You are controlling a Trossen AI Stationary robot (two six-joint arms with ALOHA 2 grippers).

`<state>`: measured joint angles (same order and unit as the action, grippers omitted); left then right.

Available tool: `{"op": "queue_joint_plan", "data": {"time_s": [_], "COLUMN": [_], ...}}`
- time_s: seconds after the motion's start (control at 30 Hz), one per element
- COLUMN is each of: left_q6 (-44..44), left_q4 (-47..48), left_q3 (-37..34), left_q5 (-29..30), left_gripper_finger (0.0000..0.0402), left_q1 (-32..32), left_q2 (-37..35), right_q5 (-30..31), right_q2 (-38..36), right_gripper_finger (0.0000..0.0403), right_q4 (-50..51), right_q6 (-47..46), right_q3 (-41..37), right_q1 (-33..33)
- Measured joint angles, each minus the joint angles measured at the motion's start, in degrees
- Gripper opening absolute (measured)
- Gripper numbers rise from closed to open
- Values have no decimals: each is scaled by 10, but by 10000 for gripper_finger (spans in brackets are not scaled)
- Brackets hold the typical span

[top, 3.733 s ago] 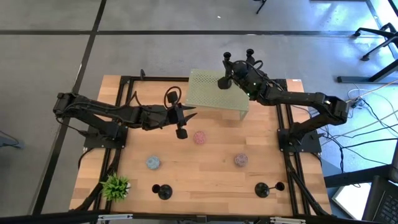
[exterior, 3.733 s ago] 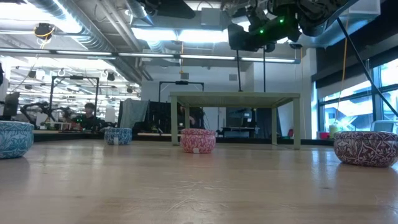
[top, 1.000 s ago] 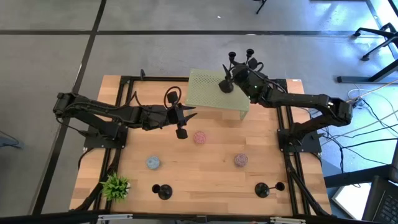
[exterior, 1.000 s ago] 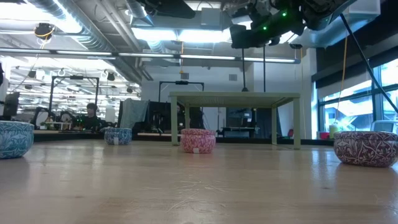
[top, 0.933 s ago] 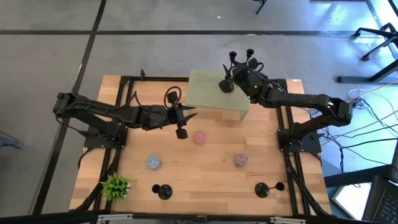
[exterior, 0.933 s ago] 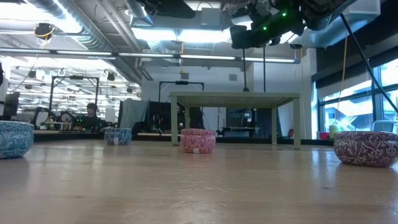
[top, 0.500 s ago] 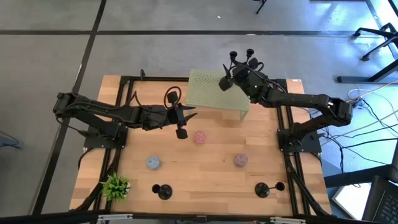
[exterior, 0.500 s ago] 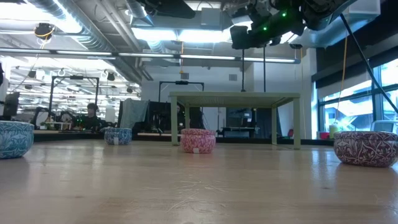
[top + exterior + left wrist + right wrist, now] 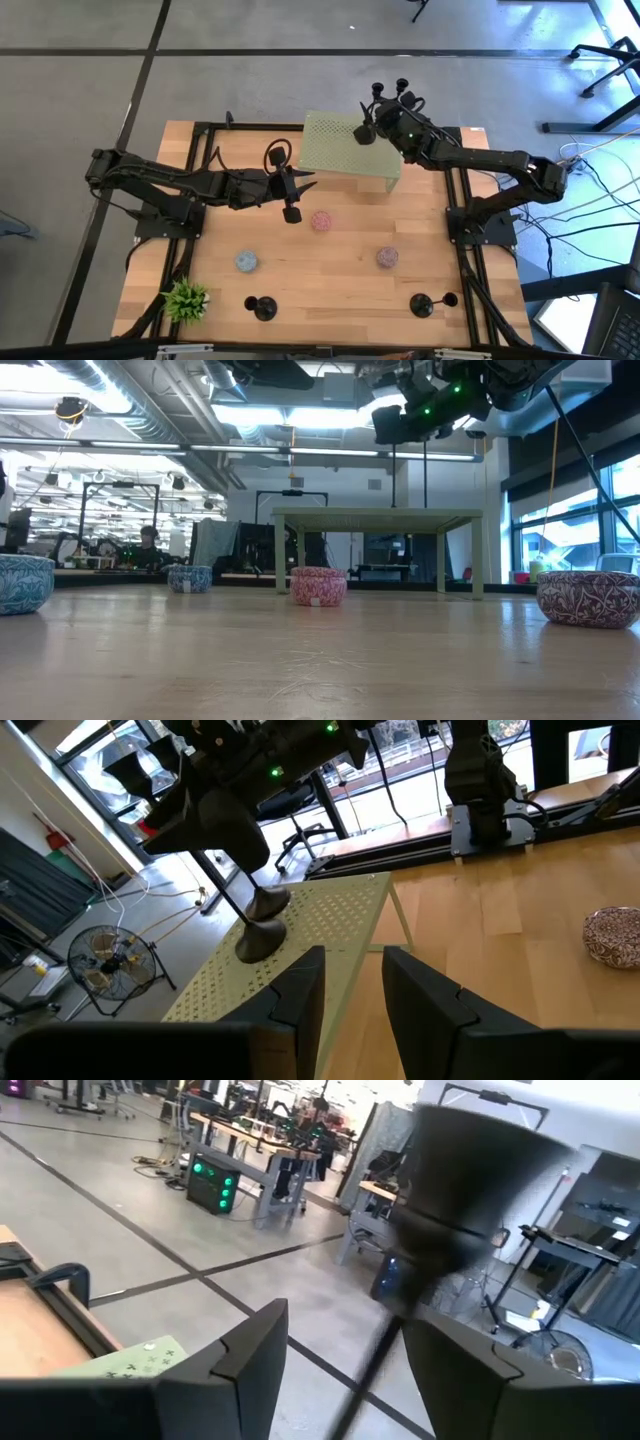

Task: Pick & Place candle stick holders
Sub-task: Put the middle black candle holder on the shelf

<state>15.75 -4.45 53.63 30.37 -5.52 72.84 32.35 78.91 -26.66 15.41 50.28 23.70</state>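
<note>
From above, my right gripper point(image 9: 385, 118) reaches to about one o'clock over the table, its fingers open around the thin stem of a candle stick holder point(image 9: 363, 133) whose round base sits on the perforated green stand point(image 9: 330, 150). I judge this the placing step: the base already lies flat and my fingers are open, so I should back away from the stem. My left gripper point(image 9: 291, 190) waits at ten o'clock; whether it grips anything I cannot tell. Two more holders point(image 9: 264, 307) stand near six o'clock.
</note>
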Motion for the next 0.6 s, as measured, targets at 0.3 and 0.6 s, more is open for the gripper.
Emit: {"op": "queue_joint_plan", "data": {"time_s": [0.3,0.6], "left_q6": [0,0], "left_q4": [0,0], "left_q3": [0,0], "left_q5": [0,0], "left_gripper_finger": [100,100], "left_q1": [0,0], "left_q2": [0,0], "right_q5": [9,99], "right_q2": [0,-7], "right_gripper_finger": [211,213], "right_q4": [12,57], "right_q6": [-16,-15], "right_q3": [0,0], "right_q1": [-5,-60]}}
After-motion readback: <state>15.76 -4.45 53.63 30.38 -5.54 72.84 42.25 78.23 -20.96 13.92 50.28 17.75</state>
